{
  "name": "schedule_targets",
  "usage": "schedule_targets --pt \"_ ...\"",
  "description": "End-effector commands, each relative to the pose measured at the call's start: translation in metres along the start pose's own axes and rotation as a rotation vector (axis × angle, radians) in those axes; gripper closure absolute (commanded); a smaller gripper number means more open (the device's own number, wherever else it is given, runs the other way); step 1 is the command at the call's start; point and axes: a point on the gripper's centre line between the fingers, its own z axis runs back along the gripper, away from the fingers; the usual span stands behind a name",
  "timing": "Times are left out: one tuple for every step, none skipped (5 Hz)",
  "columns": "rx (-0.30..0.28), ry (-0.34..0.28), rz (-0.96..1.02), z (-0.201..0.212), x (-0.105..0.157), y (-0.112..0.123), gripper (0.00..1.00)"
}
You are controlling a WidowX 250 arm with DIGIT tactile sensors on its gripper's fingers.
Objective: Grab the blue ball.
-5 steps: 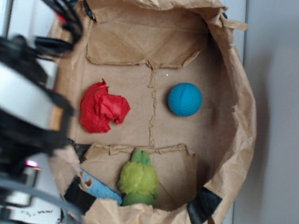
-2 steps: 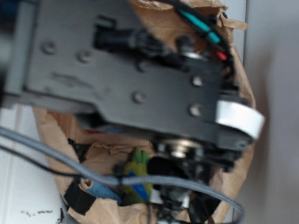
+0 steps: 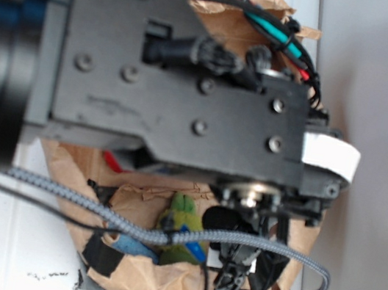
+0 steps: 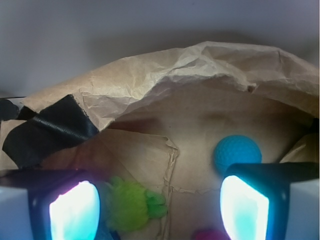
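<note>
Jaws stand wide apart, holding nothing — your gripper [image 4: 160, 207] hangs above the paper bag [image 4: 165, 75]. You'll find the blue ball [image 4: 237, 151] on the bag floor, just behind the right-hand finger [image 4: 244, 210], off-centre. Shift toward it until it sits between both fingers, clear of the green toy [image 4: 131, 205] — then descend and close

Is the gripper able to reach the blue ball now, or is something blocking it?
Probably yes. The gripper is open and nothing lies over the blue ball, but the ball sits just beyond one finger, not between them, so a sideways shift seems needed.
</note>
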Motion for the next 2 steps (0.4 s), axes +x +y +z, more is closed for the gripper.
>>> schedule_targets --pt "0.001 -0.055 0.021 0.016 0.012 0.006 0.0" --pt "-0.001 -0.064 0.012 0.004 0.0 0.024 0.0"
